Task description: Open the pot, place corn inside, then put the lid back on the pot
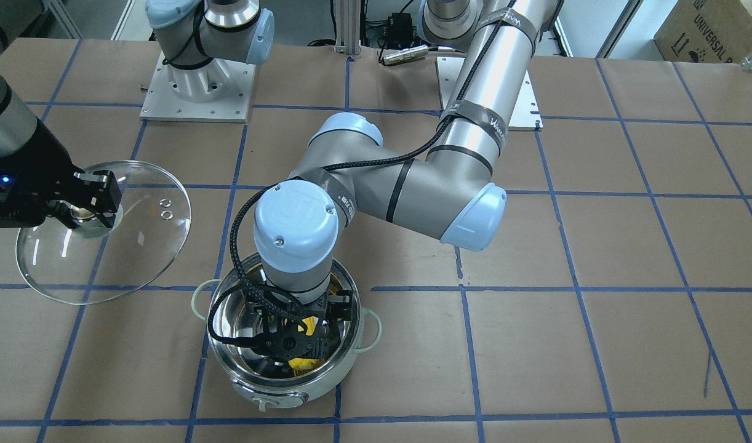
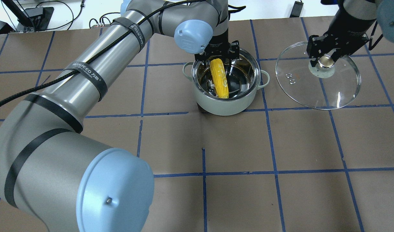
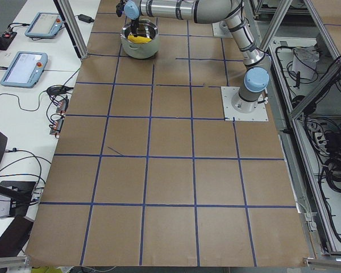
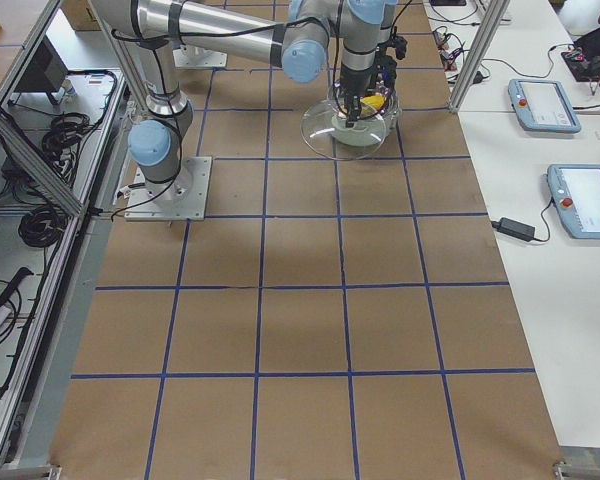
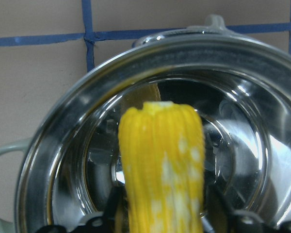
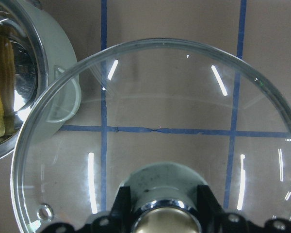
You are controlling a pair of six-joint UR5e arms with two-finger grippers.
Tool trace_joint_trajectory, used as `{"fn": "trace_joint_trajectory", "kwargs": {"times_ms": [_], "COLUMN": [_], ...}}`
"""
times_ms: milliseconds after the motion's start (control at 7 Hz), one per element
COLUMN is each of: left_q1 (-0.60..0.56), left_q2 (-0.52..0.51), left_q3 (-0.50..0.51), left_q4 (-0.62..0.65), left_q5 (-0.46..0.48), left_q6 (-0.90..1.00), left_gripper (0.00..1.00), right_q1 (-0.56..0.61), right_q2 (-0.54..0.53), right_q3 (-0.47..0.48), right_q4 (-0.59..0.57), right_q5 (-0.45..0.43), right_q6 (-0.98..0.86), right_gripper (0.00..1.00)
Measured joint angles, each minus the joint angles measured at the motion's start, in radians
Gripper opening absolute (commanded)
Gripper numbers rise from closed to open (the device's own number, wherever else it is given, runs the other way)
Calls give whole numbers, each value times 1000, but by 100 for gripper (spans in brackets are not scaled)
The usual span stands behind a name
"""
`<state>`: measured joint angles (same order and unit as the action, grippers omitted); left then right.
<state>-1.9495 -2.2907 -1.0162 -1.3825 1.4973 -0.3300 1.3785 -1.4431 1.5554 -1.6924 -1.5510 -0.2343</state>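
**Corn going into pot, lid held off to the right**

Left side: the left gripper [image 2: 217, 62] is opening around the far, butt end of the corn [image 2: 219, 79], with a finger on each side of the cob. The wrist view shows the cob sticking out between the fingers over the steel floor. The cob slants down into the pot [image 2: 227, 107], tip towards the near wall. Can't tell whether the tip touches the steel. Gripping by the end looks deliberate: the fingers stay up near the rim while the cob goes in.

Centre: the pot sits open on the table [image 2: 171, 145], nothing over its mouth but the left wrist.

Right side: the right gripper [image 2: 324, 60] is closed on the knob [image 2: 326, 62] of the lid [image 2: 332, 95]. The glass hangs tilted beside the pot, off the rim, which leaves the opening free for the left arm.

Judgement: opening done, the corn's release is the step in hand, and the lid is not yet back on. The left arm has to clear out before the lid can come across.
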Motion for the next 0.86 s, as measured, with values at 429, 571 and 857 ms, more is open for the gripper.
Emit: {"fn": "trace_joint_trajectory", "kwargs": {"times_ms": [429,571,857], "left_q1": [168,247,384], "left_q2": [174,265,511], "left_q3": [-52,-106,-311], "left_q4": [-193,-265,-312], "left_q5": [4,16,66], "left_q6": [244,357,475], "left_gripper": [100,100,100], "right_q1": [13,38,125], "right_q2": [-5,-4,4], "right_q3": [-8,-13,-8], "right_q4": [-8,-26,-85], "right_q5": [1,-2,-16], "right_q6": [32,69,174], "right_gripper": [6,6,6]}}
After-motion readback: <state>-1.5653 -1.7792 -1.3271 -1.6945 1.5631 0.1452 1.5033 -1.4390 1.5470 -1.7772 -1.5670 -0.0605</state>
